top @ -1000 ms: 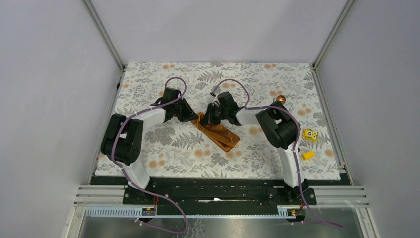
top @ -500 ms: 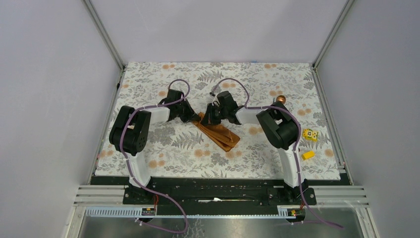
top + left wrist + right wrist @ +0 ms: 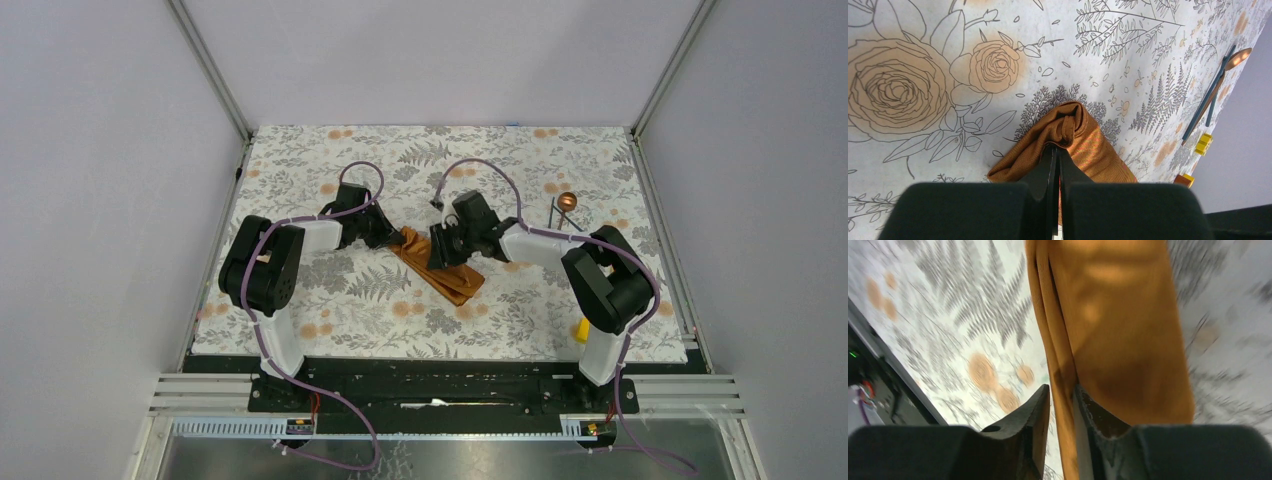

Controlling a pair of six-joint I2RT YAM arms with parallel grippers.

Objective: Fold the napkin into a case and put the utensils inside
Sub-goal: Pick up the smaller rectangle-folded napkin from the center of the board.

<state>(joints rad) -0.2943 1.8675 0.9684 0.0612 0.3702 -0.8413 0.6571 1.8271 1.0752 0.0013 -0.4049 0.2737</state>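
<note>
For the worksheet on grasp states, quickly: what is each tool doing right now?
The left tool is closed, pinching the napkin.
The right tool is partly open around a folded edge of the napkin.

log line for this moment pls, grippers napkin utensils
napkin: folded narrow strip on table | left gripper: shut on napkin end | right gripper: partly open around napkin edge | utensils: loose on table, not in napkin
</note>
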